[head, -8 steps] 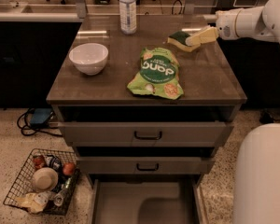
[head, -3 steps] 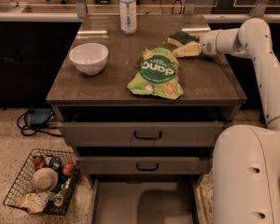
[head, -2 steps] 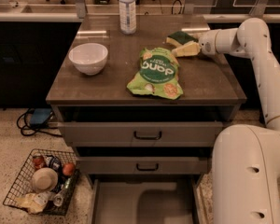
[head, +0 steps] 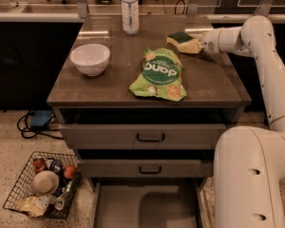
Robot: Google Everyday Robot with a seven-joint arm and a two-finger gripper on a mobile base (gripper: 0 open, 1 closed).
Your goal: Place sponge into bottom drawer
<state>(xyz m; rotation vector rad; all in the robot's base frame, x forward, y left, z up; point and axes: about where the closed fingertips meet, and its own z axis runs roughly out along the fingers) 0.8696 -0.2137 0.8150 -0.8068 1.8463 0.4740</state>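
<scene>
The sponge (head: 180, 36), a small block with a dark green top over yellow foam, lies on the far right of the cabinet top. My gripper (head: 190, 46) reaches in from the right on the white arm and is at the sponge's near right side, touching or almost touching it. The bottom drawer (head: 118, 208) is pulled out at the foot of the cabinet, and its flat grey floor shows with nothing in it.
A crinkly green snack bag (head: 160, 74) lies mid-top, close in front of the sponge. A white bowl (head: 90, 58) sits at left and a water bottle (head: 129, 8) at the back. Two upper drawers (head: 149, 137) are slightly open. A wire basket (head: 42, 184) stands on the floor at left. My white base (head: 249, 179) is at right.
The arm has swung in from the right and lowered the gripper to the sponge. In the last second it has barely moved. The sponge stays in place.
</scene>
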